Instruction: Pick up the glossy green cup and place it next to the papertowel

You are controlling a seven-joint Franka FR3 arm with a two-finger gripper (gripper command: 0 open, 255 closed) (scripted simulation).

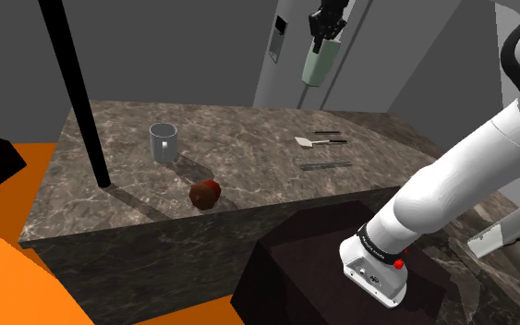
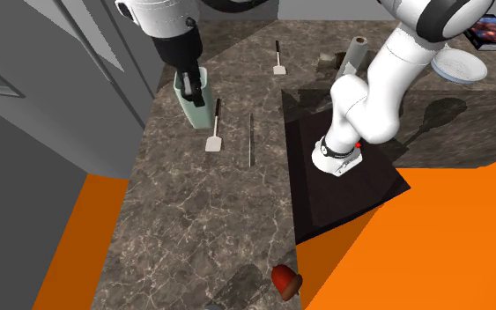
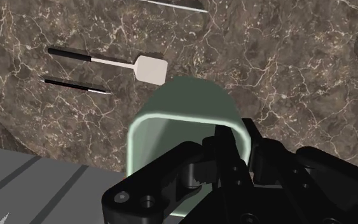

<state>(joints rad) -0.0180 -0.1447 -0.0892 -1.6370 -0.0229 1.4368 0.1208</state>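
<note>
Gripper (image 1: 323, 41) is up in the air w/ the pale green cup (image 1: 320, 65) hanging under it, clear of the marble counter (image 1: 128, 185). In the wrist view the fingers (image 3: 229, 147) pinch one side of the cup's rim, one inside and one outside, so it's a narrow clamp on the wall. The cup is tilted, mouth toward the camera. Directly below it on the counter is a spatula (image 3: 149, 67), w/ a thin dark rod (image 2: 250, 139) just beside that. The paper towel roll (image 2: 356, 55) stands upright at the second exterior view's upper right, well apart from the cup, approx. behind the arm's stand (image 2: 343, 189). A grey mug (image 1: 163, 141) and a red fruit (image 1: 205, 194) sit at the counter's other end.
</note>
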